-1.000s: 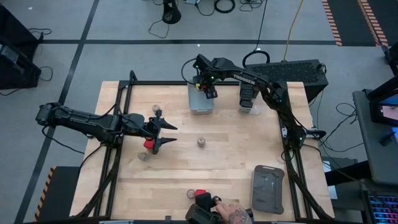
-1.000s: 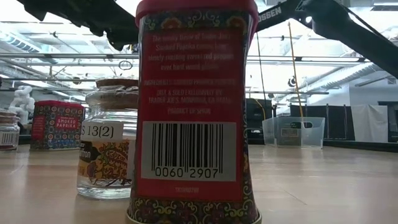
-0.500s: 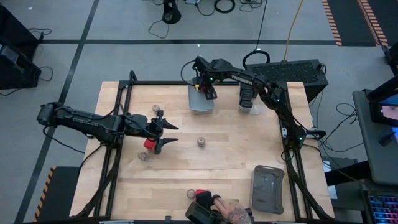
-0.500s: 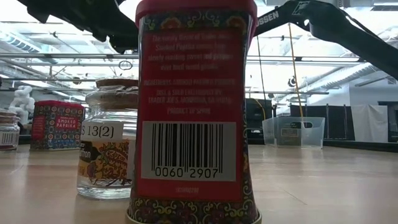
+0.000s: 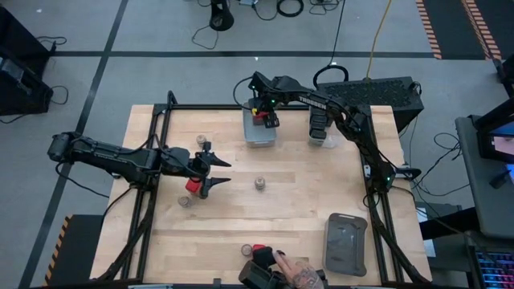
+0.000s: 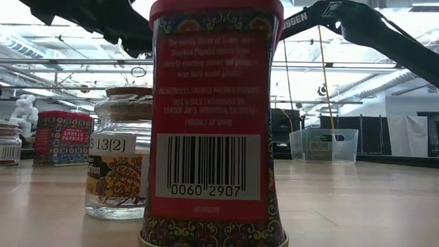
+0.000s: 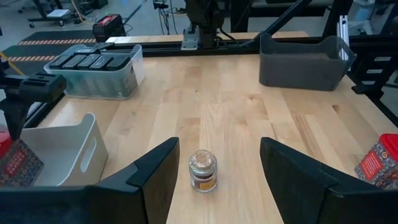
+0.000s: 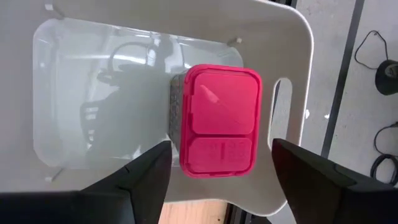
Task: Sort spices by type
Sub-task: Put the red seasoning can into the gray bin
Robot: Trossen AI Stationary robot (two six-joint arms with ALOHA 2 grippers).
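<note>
Right claw (image 8: 214,171) has spread since before, red-capped spice (image 8: 221,121) now free between its fingers inside the grey bin (image 8: 112,93); left claw (image 7: 217,171) unchanged, spread toward a round jar (image 7: 203,170) on the wooden desk (image 5: 297,209); a person's hand (image 5: 299,273) at the near edge.

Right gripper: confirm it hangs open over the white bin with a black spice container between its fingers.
Wrong on colour only. The right wrist view shows the right gripper open over the white bin, but the container between its fingers is red-capped, not black.
</note>
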